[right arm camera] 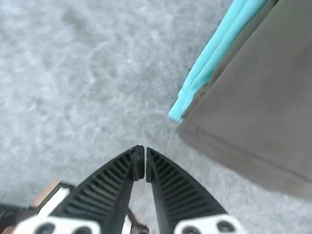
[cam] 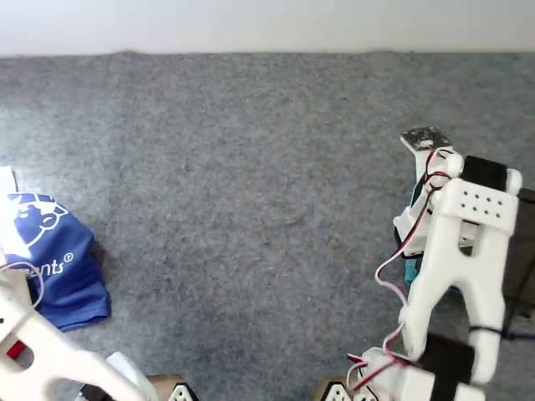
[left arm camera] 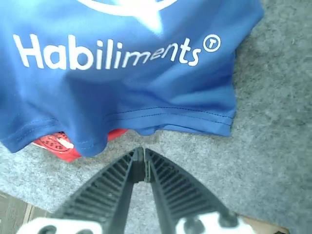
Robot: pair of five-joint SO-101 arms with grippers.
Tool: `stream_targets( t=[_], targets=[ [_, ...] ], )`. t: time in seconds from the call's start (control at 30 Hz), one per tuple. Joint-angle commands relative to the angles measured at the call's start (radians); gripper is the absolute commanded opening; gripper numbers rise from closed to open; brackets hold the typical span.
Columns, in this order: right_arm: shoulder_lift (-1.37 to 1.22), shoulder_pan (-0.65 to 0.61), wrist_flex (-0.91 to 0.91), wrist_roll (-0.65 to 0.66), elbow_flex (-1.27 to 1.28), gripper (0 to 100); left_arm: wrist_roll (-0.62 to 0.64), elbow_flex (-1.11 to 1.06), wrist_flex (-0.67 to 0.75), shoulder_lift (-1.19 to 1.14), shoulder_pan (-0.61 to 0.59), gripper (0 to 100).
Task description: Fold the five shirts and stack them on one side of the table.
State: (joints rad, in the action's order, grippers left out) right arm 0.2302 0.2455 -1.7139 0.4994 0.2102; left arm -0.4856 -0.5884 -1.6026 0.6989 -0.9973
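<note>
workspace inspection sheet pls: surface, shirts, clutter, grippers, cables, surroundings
surface: grey felt-like table cover, running up to the far wall.
job's things: blue shirt folded at the left edge, lying on a red shirt that peeks out under its hem; teal fabric under a grey layer at the right edge, probably more shirts, though I cannot tell for certain.
clutter: nothing seen.
grippers: left gripper shut, empty, just off the blue shirt's hem; right gripper shut, empty, over the cover beside the teal fabric.
cables: red and white wires hang loose along the right arm.
surroundings: white wall behind the table.
</note>
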Motion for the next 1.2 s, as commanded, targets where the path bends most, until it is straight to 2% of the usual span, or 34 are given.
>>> stream_targets(
  t=[0.0,0.13,0.27,0.4,0.53,0.67,0.9,1.03,1.17],
  targets=[
    [0.131,-0.033,-0.081,-0.015,-0.032,0.9,-0.009,0.124,-0.008,0.017,0.011,2],
    [0.239,-0.028,-0.081,-0.054,0.055,0.9,-0.100,0.130,0.021,0.015,0.011,14],
    [0.325,-0.030,-0.081,-0.075,0.161,0.9,-0.175,-0.013,0.117,0.014,0.021,25],
    [0.394,-0.031,-0.081,-0.081,0.230,0.9,-0.295,-0.223,0.241,0.014,0.123,25],
    [0.432,-0.030,-0.081,-0.080,0.261,0.9,-0.305,-0.380,0.367,0.014,0.221,25],
    [0.453,-0.028,-0.081,-0.080,0.265,0.9,-0.301,-0.463,0.410,0.014,0.282,25],
    [0.476,-0.028,-0.081,-0.080,0.267,0.9,-0.301,-0.492,0.434,-0.020,0.308,25],
    [0.476,-0.028,-0.081,-0.081,0.267,0.9,-0.276,-0.450,0.493,-0.206,0.304,25],
    [0.478,-0.028,-0.082,-0.081,0.267,0.9,-0.216,-0.305,0.491,-0.431,0.305,24]
  ],
)
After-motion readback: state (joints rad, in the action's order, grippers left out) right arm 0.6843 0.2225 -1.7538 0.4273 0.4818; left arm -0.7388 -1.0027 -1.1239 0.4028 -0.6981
